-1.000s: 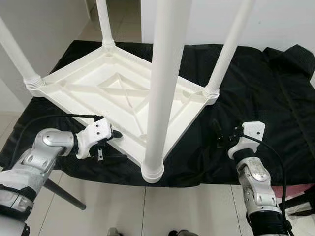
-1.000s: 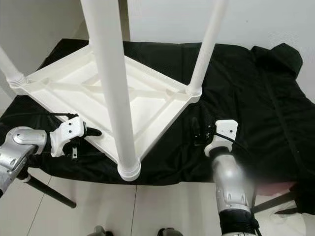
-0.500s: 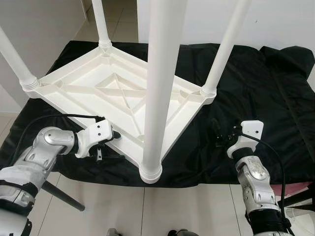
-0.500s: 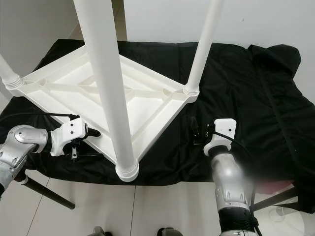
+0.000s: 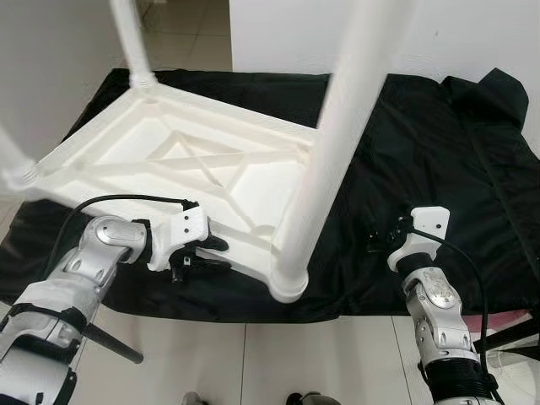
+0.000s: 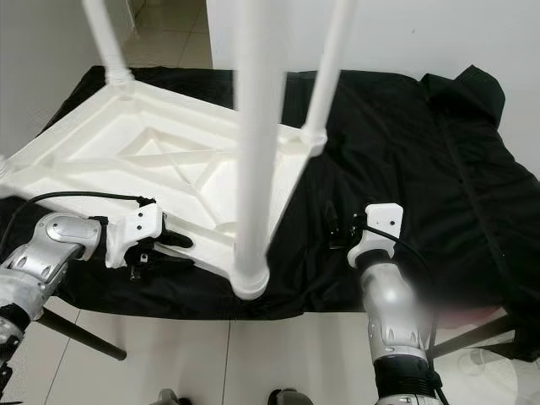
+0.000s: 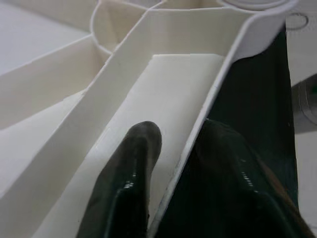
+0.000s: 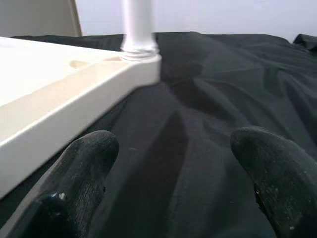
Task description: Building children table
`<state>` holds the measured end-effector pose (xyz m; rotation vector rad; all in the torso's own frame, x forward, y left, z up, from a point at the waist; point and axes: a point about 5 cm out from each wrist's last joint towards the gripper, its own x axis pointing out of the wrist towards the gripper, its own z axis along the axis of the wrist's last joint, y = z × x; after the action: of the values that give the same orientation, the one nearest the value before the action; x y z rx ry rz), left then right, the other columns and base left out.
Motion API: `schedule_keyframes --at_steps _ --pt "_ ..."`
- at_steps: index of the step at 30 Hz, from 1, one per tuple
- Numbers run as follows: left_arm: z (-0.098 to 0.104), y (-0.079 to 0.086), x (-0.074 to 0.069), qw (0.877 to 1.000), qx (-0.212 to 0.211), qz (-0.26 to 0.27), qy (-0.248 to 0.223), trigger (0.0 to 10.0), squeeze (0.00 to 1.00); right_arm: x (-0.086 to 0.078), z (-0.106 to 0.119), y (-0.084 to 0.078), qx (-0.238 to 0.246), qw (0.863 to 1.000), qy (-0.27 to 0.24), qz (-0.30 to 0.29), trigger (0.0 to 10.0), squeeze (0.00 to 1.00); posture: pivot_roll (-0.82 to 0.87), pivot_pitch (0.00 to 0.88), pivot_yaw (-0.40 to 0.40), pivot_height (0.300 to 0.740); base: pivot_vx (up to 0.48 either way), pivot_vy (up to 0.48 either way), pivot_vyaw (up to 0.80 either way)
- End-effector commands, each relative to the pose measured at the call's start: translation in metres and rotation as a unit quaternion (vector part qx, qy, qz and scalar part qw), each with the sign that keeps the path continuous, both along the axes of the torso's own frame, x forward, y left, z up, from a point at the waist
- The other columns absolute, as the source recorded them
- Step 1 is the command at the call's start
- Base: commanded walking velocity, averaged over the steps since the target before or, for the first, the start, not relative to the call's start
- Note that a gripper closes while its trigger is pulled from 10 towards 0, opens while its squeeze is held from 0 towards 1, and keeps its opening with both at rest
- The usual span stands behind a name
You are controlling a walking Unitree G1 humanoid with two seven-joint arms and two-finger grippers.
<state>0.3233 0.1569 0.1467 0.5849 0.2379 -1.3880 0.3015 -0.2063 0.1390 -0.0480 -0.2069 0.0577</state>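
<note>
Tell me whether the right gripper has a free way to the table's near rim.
Probably yes. The right gripper hovers open over the black cloth, with bare cloth between it and the white table rim; nothing stands between them.

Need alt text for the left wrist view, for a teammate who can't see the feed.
The left tool is clamped on the rim wall of the upside-down white table, one black finger inside the ribbed underside, the other outside over the black cloth. A round leg socket lies farther along the rim.
</note>
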Motion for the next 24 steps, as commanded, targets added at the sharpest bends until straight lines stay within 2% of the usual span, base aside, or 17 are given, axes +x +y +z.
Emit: schedule_keyframes --at_steps 1,2,3,4,7,9,10,11,12,16,17,24 --pt "-0.011 0.011 0.006 0.996 -0.017 0.084 0.002 4.2 0.00 -0.001 -0.005 0.002 -0.002 1.000 0.011 0.001 10.0 0.00 -0.02 0.122 0.013 0.740 0.000 0.000 0.00" --pt "-0.009 0.007 0.008 0.996 -0.026 0.088 -0.018 7.4 0.00 -0.001 -0.006 0.002 -0.001 1.000 0.011 0.000 10.0 0.00 -0.02 0.122 0.014 0.740 0.000 0.000 0.00" --pt "-0.009 0.007 0.008 0.996 -0.026 0.088 -0.018 7.4 0.00 -0.001 -0.006 0.002 -0.001 1.000 0.011 0.000 10.0 0.00 -0.02 0.122 0.014 0.740 0.000 0.000 0.00" --pt "-0.008 0.003 0.010 0.995 -0.034 0.095 -0.029 10.0 0.00 -0.001 -0.006 0.003 -0.001 1.000 0.011 0.000 10.0 0.00 -0.02 0.119 0.015 0.740 0.000 0.000 0.00" --pt "-0.007 -0.006 0.012 0.993 -0.050 0.099 -0.035 10.0 0.00 -0.001 -0.007 0.002 0.004 1.000 0.010 -0.005 10.0 0.00 -0.02 0.116 0.013 0.740 0.000 0.000 0.00" --pt "-0.008 -0.011 0.012 0.993 -0.062 0.100 -0.017 10.0 0.00 -0.002 -0.008 0.002 0.004 1.000 0.010 -0.006 10.0 0.00 -0.02 0.115 0.012 0.740 0.000 0.000 0.00" --pt "-0.007 -0.015 0.011 0.993 -0.075 0.091 -0.009 10.0 0.82 -0.003 -0.008 0.002 0.006 1.000 0.009 -0.007 10.0 0.00 -0.02 0.114 0.013 0.740 0.000 0.000 0.00" --pt "-0.007 -0.015 0.011 0.993 -0.075 0.091 -0.009 10.0 0.82 -0.003 -0.008 0.002 0.006 1.000 0.009 -0.007 10.0 0.00 -0.02 0.114 0.013 0.740 0.000 0.000 0.00" --pt "-0.005 -0.016 0.010 0.992 -0.092 0.090 -0.003 10.0 1.00 -0.005 -0.009 0.001 0.006 1.000 0.007 -0.004 10.0 0.00 -0.02 0.113 0.014 0.740 0.000 0.000 0.00" --pt "0.000 -0.017 0.012 0.988 -0.114 0.108 -0.010 10.0 1.00 -0.010 -0.008 -0.001 0.006 1.000 -0.002 0.005 10.0 0.00 -0.02 0.110 0.015 0.740 0.000 0.000 0.00" --pt "0.006 -0.016 0.013 0.984 -0.135 0.119 -0.015 10.0 0.00 -0.012 -0.008 -0.002 0.005 1.000 -0.005 0.009 10.0 0.00 -0.02 0.108 0.015 0.740 0.000 0.000 0.00" --pt "0.016 -0.013 0.012 0.975 -0.172 0.137 -0.023 10.0 0.00 -0.017 -0.007 -0.002 0.006 1.000 -0.007 0.022 10.0 0.00 -0.02 0.106 0.015 0.740 0.000 0.000 0.00"
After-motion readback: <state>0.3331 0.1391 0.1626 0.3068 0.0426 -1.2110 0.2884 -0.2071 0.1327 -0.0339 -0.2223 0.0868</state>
